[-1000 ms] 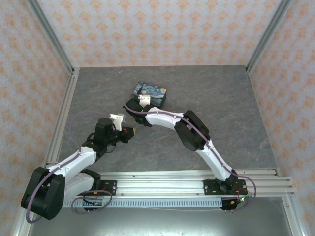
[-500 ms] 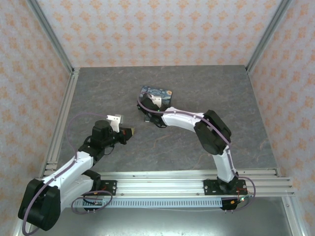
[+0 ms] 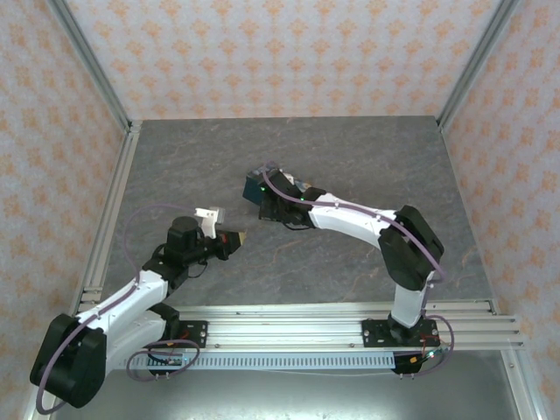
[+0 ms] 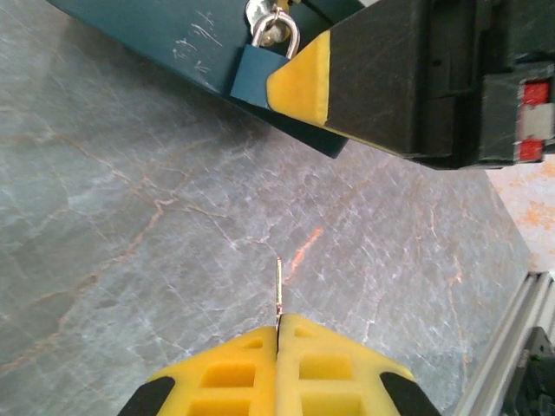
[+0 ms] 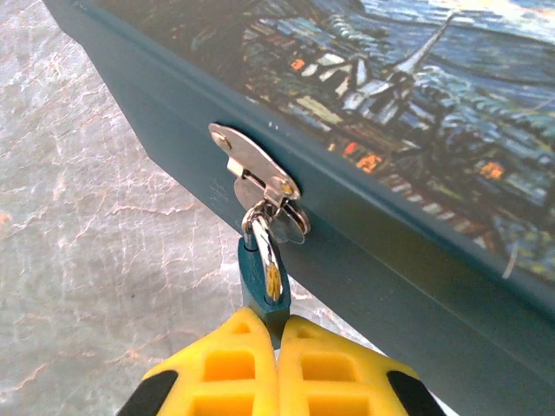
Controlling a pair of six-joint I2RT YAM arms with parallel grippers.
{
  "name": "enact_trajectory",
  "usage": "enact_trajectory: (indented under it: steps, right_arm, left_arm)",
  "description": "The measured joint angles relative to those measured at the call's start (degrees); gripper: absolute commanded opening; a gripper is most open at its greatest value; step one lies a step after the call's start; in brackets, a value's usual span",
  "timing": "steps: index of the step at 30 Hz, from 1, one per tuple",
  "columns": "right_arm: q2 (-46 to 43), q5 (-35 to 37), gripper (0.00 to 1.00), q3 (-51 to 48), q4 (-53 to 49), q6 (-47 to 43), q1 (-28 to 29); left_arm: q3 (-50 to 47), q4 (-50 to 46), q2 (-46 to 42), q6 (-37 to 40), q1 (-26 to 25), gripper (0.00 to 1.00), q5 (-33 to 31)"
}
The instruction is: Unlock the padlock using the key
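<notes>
The teal padlock (image 5: 260,279) hangs by its silver shackle from the hasp (image 5: 257,170) on the side of the starry-night painted box (image 5: 408,113). My right gripper (image 5: 277,334) is shut on the padlock's body from below. In the left wrist view the padlock (image 4: 257,76) sits at the top, against the right gripper's yellow finger (image 4: 303,71). My left gripper (image 4: 278,322) is shut on the thin key (image 4: 278,286), whose blade points toward the padlock across a gap of bare table. In the top view the left gripper (image 3: 241,236) sits left of and nearer than the box (image 3: 255,186).
The grey marbled table (image 3: 367,166) is walled by patterned panels and metal posts. An aluminium rail (image 3: 306,319) runs along the near edge, and a rail (image 4: 507,347) shows at the lower right of the left wrist view.
The right arm has swung to the right and bent more at the elbow, and the box has shifted and turned with the padlock. The left gripper has barely moved.
</notes>
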Motion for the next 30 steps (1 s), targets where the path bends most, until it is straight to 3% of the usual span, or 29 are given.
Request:
enact_trajectory:
  steps: [6,12,23,30]
  right_arm:
    - [-2.9,-5.3,0.00,-3.6,1.7,3.1,-2.3]
    - [-4.6,-8.4,0.00,-7.2,4.3,6.0,-4.2]
    - [-5.5,-11.2,0.00,-10.9,7.5,9.2,-5.7]
    - [-7.1,-12.1,0.00,-13.2,9.3,10.5,-7.6]
  left_arm:
    - [-0.1,7.0,5.3,-4.0,-0.5,0.00,1.6]
    - [0.2,19.2,17.9,-9.5,-0.5,0.00,6.0]
    - [2.9,49.3,42.1,-23.1,1.6,0.00,13.4]
    - [5.2,56.5,46.1,-26.6,2.3,0.00,16.8]
